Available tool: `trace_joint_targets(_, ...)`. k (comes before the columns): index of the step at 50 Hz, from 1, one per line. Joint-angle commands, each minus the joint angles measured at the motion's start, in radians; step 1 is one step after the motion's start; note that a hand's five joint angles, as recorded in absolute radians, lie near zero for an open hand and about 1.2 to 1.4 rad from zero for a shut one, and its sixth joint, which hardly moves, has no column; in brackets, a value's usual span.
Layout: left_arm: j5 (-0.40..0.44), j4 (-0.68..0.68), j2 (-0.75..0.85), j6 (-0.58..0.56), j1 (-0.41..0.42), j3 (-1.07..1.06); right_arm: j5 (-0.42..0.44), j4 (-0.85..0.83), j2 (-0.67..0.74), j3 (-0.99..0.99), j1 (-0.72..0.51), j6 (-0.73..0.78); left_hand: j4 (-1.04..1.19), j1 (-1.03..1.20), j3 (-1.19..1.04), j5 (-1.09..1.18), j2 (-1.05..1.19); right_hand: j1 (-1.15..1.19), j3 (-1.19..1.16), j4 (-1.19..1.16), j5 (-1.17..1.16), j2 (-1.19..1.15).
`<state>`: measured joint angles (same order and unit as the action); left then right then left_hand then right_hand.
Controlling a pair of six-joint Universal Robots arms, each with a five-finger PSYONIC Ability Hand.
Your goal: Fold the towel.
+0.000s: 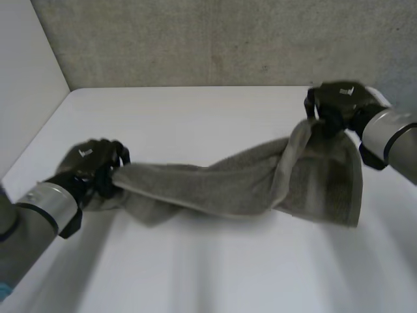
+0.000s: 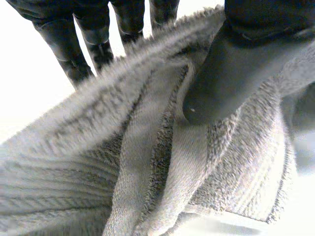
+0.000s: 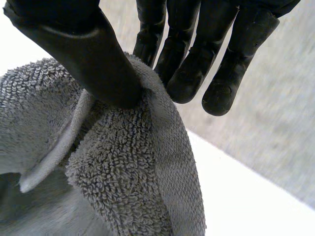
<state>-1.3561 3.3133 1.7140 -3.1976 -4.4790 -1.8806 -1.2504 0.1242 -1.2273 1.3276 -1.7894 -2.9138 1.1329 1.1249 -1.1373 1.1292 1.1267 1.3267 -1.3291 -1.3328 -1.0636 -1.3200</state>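
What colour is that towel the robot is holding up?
The towel is plain grey, with a looped terry pile; the right wrist view shows it best.

Nubby grey terry-cloth towel, smooth matt white table, rough concrete wall.

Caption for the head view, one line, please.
Left hand and right hand each grip an end of the grey towel, which spans twisted between them over the white table.

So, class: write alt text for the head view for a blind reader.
A twisted grey towel sags between two black hands over a white table: the left hand grips one end, the right hand the other.
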Motion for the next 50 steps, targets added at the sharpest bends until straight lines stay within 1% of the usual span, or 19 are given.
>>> trace_joint_targets(1,-0.008,-0.008,0.208,-0.028,0.007,0.058,-0.020,0.009,0.201,-0.025,0.001,0.089,-0.185,-0.177,0.190,-0.356,-0.179,0.070,-0.067,-0.063,-0.158,-0.076)
trace_joint_targets(3,-0.009,-0.012,0.248,-0.034,0.007,0.090,-0.024,0.009,0.226,-0.036,-0.004,0.114,-0.328,-0.320,0.333,-0.499,-0.322,0.070,-0.067,-0.063,-0.158,-0.076)
trace_joint_targets(4,-0.009,-0.012,0.248,-0.034,0.007,0.090,-0.035,0.009,0.245,-0.047,-0.005,0.122,-0.329,-0.321,0.334,-0.500,-0.323,-0.153,0.156,0.159,0.065,0.146)
trace_joint_targets(5,-0.008,-0.017,0.251,-0.034,0.009,0.106,-0.055,0.009,0.256,-0.056,-0.007,0.119,-0.463,-0.455,0.467,-0.634,-0.457,-0.516,0.518,0.522,0.427,0.509)
trace_joint_targets(6,-0.009,-0.021,0.246,-0.034,0.008,0.118,-0.055,0.009,0.256,-0.056,-0.007,0.119,-0.586,-0.578,0.591,-0.757,-0.580,-0.519,0.522,0.526,0.431,0.513)
trace_joint_targets(7,-0.009,-0.021,0.246,-0.034,0.007,0.118,-0.075,0.006,0.259,-0.056,-0.005,0.116,-0.588,-0.580,0.592,-0.758,-0.581,-0.717,0.720,0.723,0.629,0.710)
trace_joint_targets(8,-0.009,-0.027,0.243,-0.033,0.003,0.124,-0.075,0.006,0.259,-0.056,-0.005,0.116,-0.710,-0.702,0.714,-0.881,-0.704,-0.719,0.722,0.725,0.631,0.712)
trace_joint_targets(10,-0.009,-0.031,0.236,-0.030,0.007,0.127,-0.115,-0.008,0.250,-0.039,-0.004,0.113,-0.836,-0.828,0.840,-1.007,-0.830,-0.880,0.882,0.886,0.791,0.873)
trace_joint_targets(16,-0.011,-0.027,0.156,-0.034,0.015,0.094,-0.126,-0.037,0.146,0.036,-0.008,0.113,-0.890,-0.882,0.894,-1.061,-0.884,-0.895,0.898,0.901,0.807,0.889)
trace_joint_targets(21,-0.006,-0.020,0.113,-0.038,0.017,0.031,-0.119,-0.141,-0.009,0.224,-0.036,0.122,-0.881,-0.873,0.886,-1.052,-0.875,-0.887,0.889,0.893,0.798,0.880)
trace_joint_targets(29,-0.005,-0.018,0.018,-0.038,0.047,-0.050,-0.113,-0.296,-0.115,0.447,-0.087,0.156,-0.878,-0.870,0.883,-1.049,-0.872,-0.875,0.877,0.881,0.786,0.868)
trace_joint_targets(36,-0.002,0.012,-0.070,-0.041,0.055,-0.115,-0.083,-0.385,-0.100,0.532,-0.116,0.254,-0.867,-0.859,0.871,-1.037,-0.860,-0.878,0.880,0.884,0.789,0.871)
trace_joint_targets(40,-0.003,0.038,-0.060,-0.051,0.063,-0.126,-0.084,-0.408,-0.028,0.515,-0.122,0.301,-0.864,-0.856,0.868,-1.034,-0.857,-0.872,0.874,0.878,0.783,0.865)
trace_joint_targets(44,-0.011,0.057,-0.001,-0.128,0.090,-0.138,-0.095,-0.409,0.038,0.479,-0.127,0.324,-0.817,-0.809,0.821,-0.988,-0.811,-0.837,0.839,0.843,0.748,0.830)
trace_joint_targets(45,-0.011,0.057,-0.001,-0.128,0.090,-0.138,-0.096,-0.411,0.063,0.466,-0.127,0.332,-0.817,-0.809,0.821,-0.987,-0.810,-0.773,0.775,0.779,0.684,0.766)
trace_joint_targets(46,-0.012,0.057,0.022,-0.163,0.107,-0.140,-0.099,-0.413,0.078,0.453,-0.125,0.335,-0.724,-0.716,0.728,-0.894,-0.717,-0.653,0.655,0.659,0.564,0.646)
trace_joint_targets(47,-0.011,0.057,0.044,-0.200,0.124,-0.140,-0.099,-0.413,0.078,0.453,-0.125,0.335,-0.606,-0.598,0.611,-0.777,-0.600,-0.652,0.654,0.658,0.563,0.645)
trace_joint_targets(49,-0.017,0.060,0.062,-0.231,0.139,-0.137,-0.107,-0.420,0.095,0.437,-0.116,0.338,-0.512,-0.504,0.517,-0.683,-0.506,-0.304,0.306,0.310,0.215,0.297)
trace_joint_targets(50,-0.035,0.071,0.079,-0.257,0.147,-0.127,-0.107,-0.420,0.095,0.436,-0.116,0.338,-0.381,-0.372,0.385,-0.551,-0.374,-0.302,0.305,0.308,0.214,0.296)
